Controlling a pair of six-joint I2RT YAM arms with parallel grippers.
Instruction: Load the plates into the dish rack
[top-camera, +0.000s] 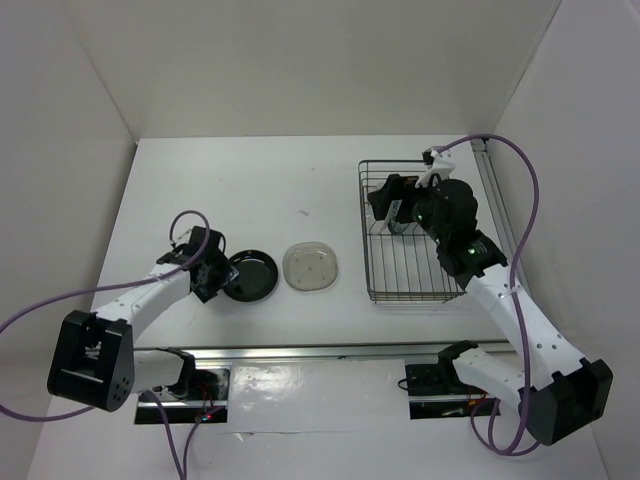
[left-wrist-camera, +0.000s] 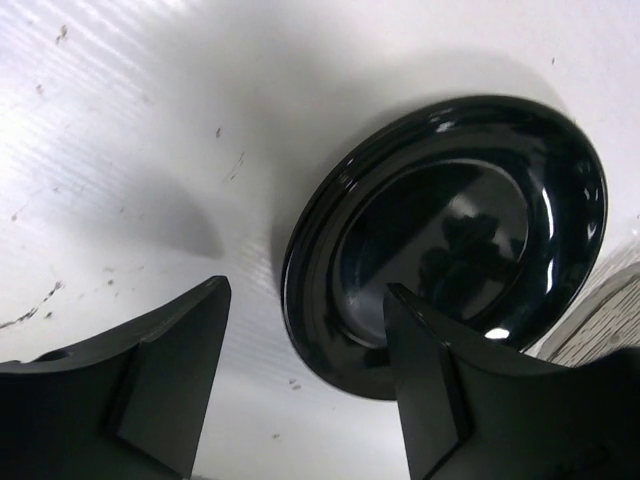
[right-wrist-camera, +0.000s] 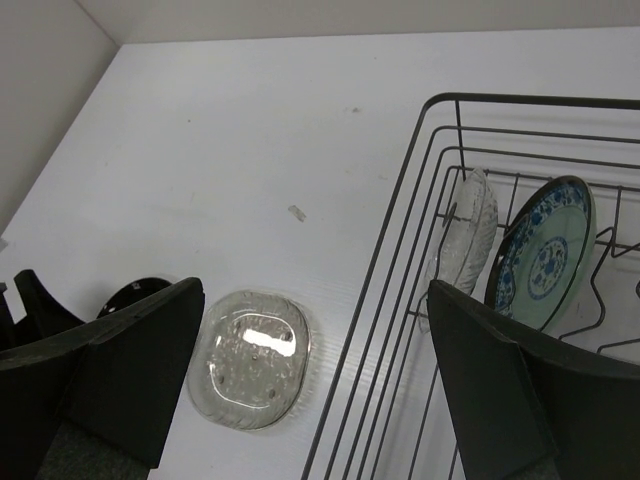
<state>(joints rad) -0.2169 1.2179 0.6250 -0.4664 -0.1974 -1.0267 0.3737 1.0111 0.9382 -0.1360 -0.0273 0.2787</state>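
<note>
The glossy black plate (top-camera: 252, 275) lies flat on the table. My left gripper (top-camera: 218, 268) is open at its left rim. In the left wrist view the black plate (left-wrist-camera: 450, 240) fills the right half, and my left gripper (left-wrist-camera: 307, 290) has one finger over the plate's inside and the other over bare table. The pale beige translucent plate (top-camera: 311, 267) lies flat beside it. My right gripper (top-camera: 383, 205) is open and empty above the dish rack (top-camera: 363, 230). In the rack (right-wrist-camera: 400, 200) the clear glass plate (right-wrist-camera: 470, 235) and the blue-patterned plate (right-wrist-camera: 545, 255) stand on edge.
White walls close in the table on the left, back and right. A metal rail (top-camera: 330, 352) runs along the near edge between the arm bases. The rack sits close to the right wall. Purple cables loop from both arms.
</note>
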